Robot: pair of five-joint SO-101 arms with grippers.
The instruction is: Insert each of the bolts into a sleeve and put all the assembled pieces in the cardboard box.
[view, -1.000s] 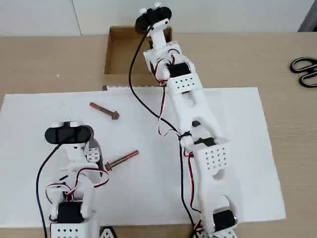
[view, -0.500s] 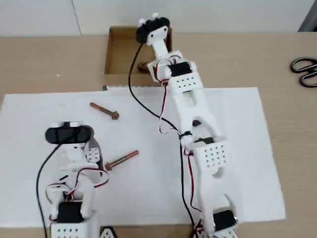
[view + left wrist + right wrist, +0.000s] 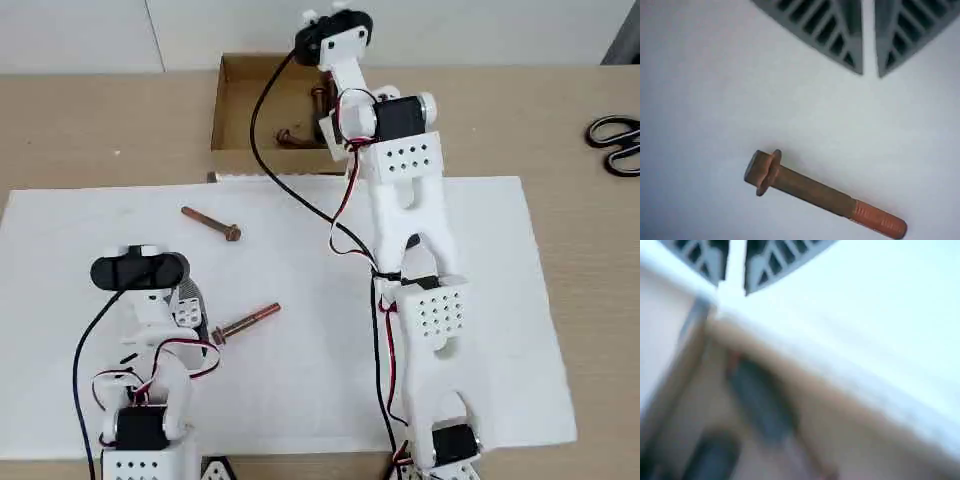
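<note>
a white paper sheet (image 3: 300,380) is covering much of the wooden table (image 3: 100,120). the right arm (image 3: 410,210) is stretching across it to the cardboard box (image 3: 235,100), with the right gripper (image 3: 737,287) showing fingers nearly pressed together, pinching nothing. the left gripper (image 3: 869,70) is hanging over the sheet, its fingers likewise almost touching and empty, with one bolt (image 3: 825,195) lying just beside it. a second bolt (image 3: 212,223) is lying nearer the box. three brown pieces (image 3: 290,137) are resting inside the box.
</note>
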